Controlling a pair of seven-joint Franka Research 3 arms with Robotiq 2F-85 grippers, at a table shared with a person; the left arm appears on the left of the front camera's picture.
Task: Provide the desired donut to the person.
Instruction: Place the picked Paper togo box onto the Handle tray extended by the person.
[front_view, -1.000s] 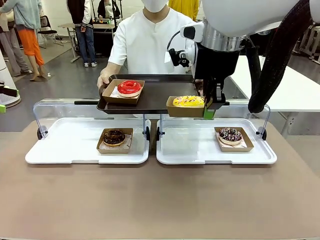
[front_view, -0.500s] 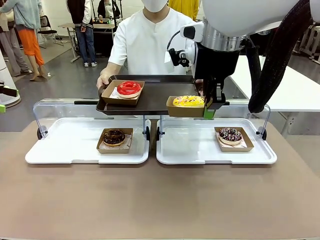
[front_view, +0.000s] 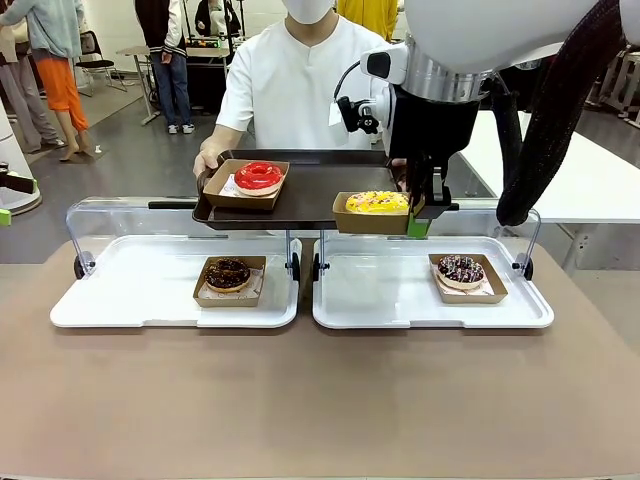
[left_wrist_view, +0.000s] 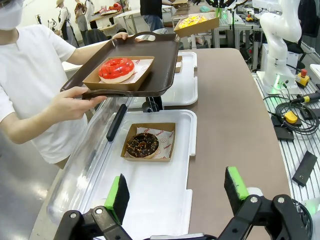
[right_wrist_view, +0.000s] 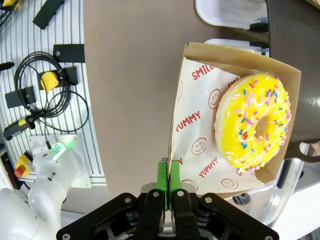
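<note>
At the near right edge of the brown tray (front_view: 310, 190) held by the person (front_view: 300, 80), the right pincer (right_wrist_view: 168, 176) is clamped on the wall of the box (right_wrist_view: 200, 140) carrying the yellow donut (front_view: 377, 202), arm reaching down from above. Farther back, the left pincer (left_wrist_view: 177, 192) hangs with jaws wide and empty off to the left of the left white tray (left_wrist_view: 160, 195), open table (front_view: 320, 400) nearby.

Four donuts (front_view: 377, 202); two white trays (front_view: 120, 305).

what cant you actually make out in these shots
- Front view: whether the yellow donut's box rests on the brown tray or hangs at its edge.
- Right wrist view: the box's near side, partly cut off by the gripper.
- Left wrist view: the left hand is partly cut off at the bottom edge.
</note>
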